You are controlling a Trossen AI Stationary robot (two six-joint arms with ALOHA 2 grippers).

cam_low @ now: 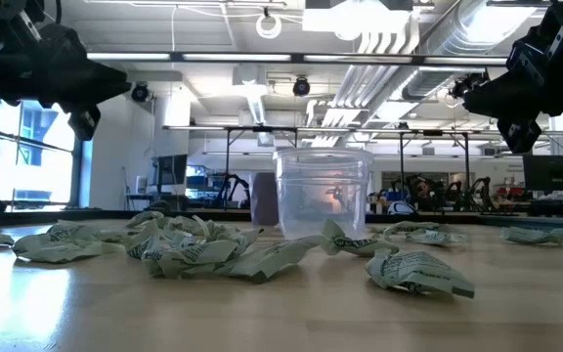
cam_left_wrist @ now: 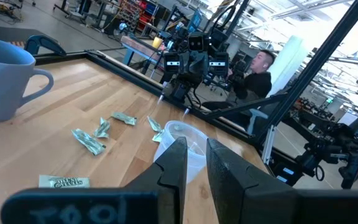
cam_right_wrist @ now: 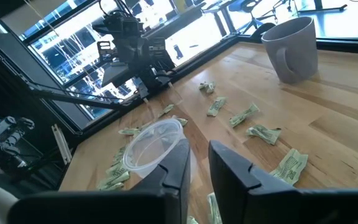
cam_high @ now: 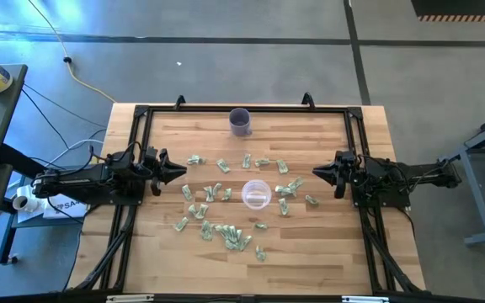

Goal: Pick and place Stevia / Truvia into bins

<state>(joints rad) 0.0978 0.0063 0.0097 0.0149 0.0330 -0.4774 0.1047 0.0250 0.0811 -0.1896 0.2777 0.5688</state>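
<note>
Many crumpled pale green and white sachets lie scattered flat across the middle of the table, also seen in the low view and both wrist views. The clear cup stands upright among them on its base. My left gripper hovers above the table at its left side, open by a narrow gap, holding nothing. My right gripper hovers at the right side, likewise open by a narrow gap and empty. Both point toward the cup.
An opaque purple cup stands near the far edge. A dark metal frame runs around the table's edges. Bare wood lies along the near edge and in the corners. A person sits beyond the table's right side.
</note>
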